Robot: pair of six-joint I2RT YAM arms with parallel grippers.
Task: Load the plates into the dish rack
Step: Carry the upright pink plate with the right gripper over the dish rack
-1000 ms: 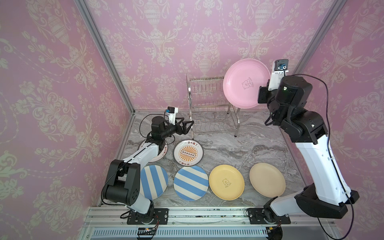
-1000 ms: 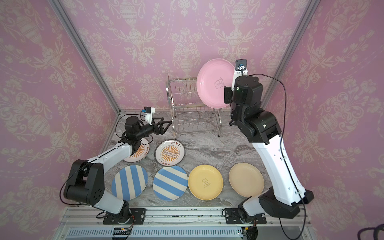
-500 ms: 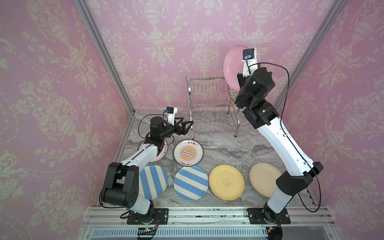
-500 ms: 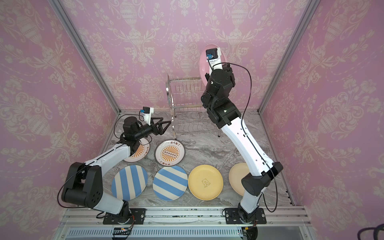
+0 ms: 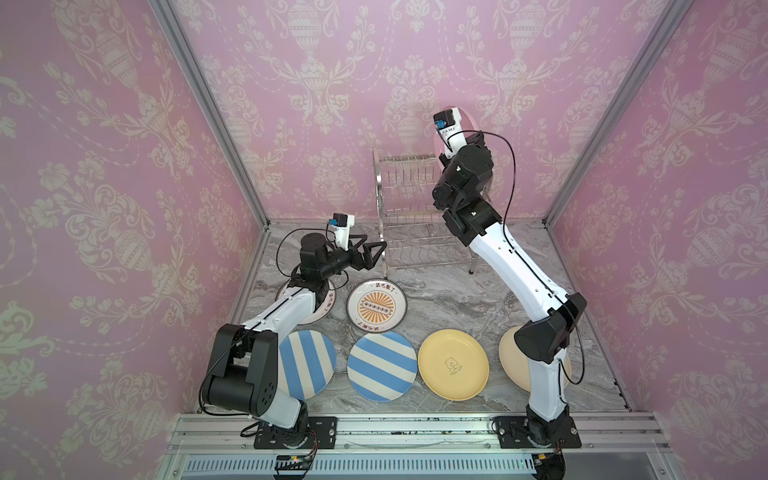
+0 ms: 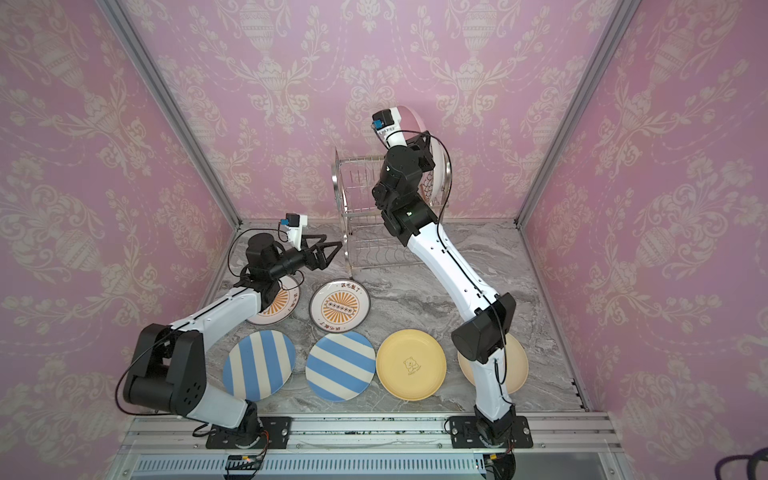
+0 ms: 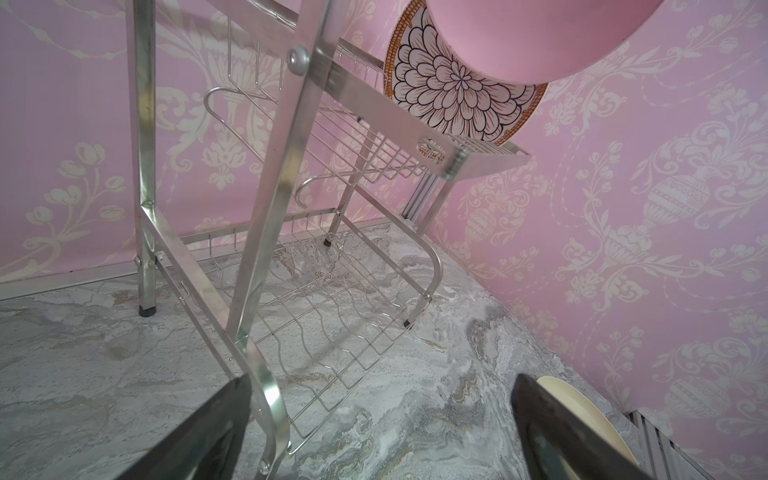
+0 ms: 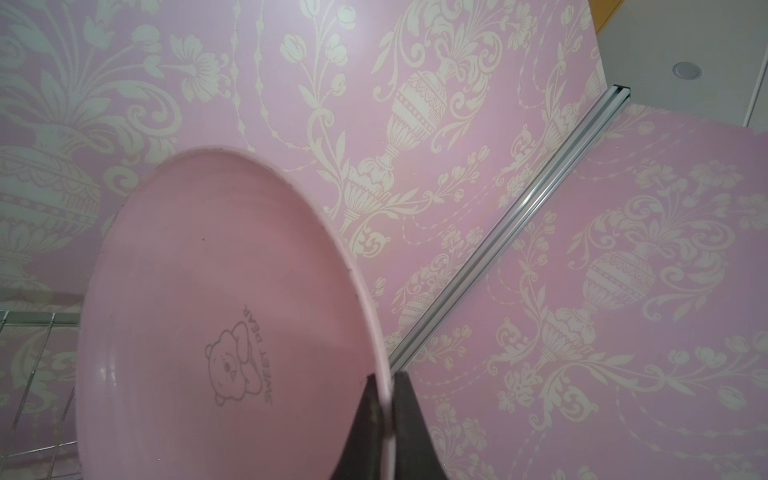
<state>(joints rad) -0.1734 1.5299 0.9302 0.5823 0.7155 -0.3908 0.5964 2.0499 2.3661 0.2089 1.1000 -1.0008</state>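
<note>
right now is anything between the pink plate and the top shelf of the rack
The flower-patterned plate already stands at one end of the upper tier of the dish rack, and the pink plate, pinched at its rim by the right gripper, hangs above it. The slots beside it look free.

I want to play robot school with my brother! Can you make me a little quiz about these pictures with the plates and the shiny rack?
1. True or false: the right tool pinches the pink plate by its rim.
2. How many plates lie flat on the table? A four, B six, C eight.
3. On which tier of the dish rack does the flower-patterned plate stand?

Key:
1. True.
2. B: two sunburst plates, two striped plates, the yellow plate, the beige plate.
3. The upper tier.
</note>
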